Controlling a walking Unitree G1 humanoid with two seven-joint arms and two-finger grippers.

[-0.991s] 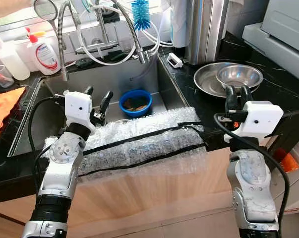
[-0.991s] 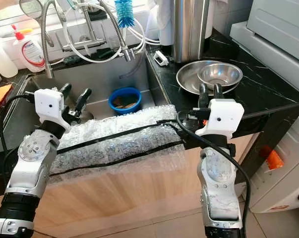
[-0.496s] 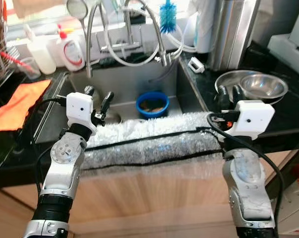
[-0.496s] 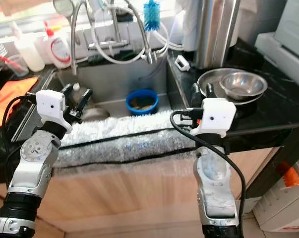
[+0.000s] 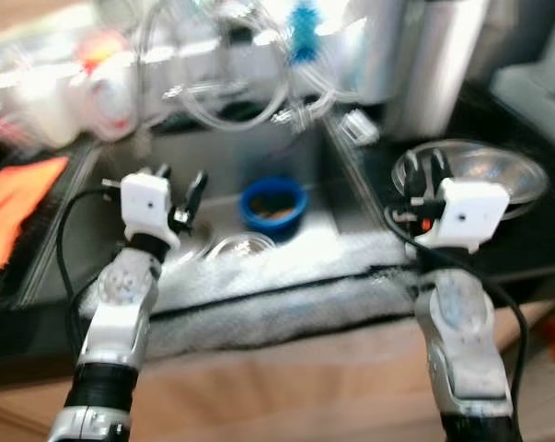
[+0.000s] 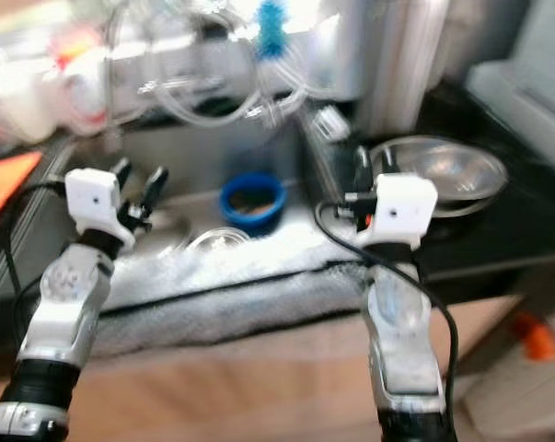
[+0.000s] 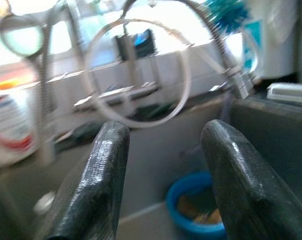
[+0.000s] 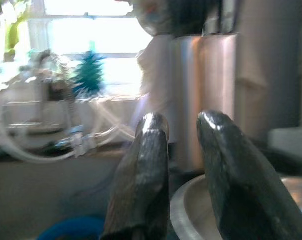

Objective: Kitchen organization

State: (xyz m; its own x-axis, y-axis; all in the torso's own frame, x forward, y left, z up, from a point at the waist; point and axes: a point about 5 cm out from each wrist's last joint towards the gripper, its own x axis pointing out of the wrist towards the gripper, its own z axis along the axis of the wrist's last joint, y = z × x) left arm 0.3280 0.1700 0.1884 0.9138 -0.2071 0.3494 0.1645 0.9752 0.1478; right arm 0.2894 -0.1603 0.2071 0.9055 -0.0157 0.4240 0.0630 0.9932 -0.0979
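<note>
Steel sink (image 5: 217, 166) opens between left hand (image 5: 178, 181) and right hand (image 5: 424, 170).

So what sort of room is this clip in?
A home kitchen, most likely: a steel sink with a hose faucet, a blue bowl inside it, and metal bowls on the black counter.

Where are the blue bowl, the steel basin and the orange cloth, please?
blue bowl (image 5: 273, 201): left eye view, its inside.
steel basin (image 6: 461, 173): right eye view, its inner wall.
orange cloth (image 5: 15, 207): left eye view, its middle.
</note>
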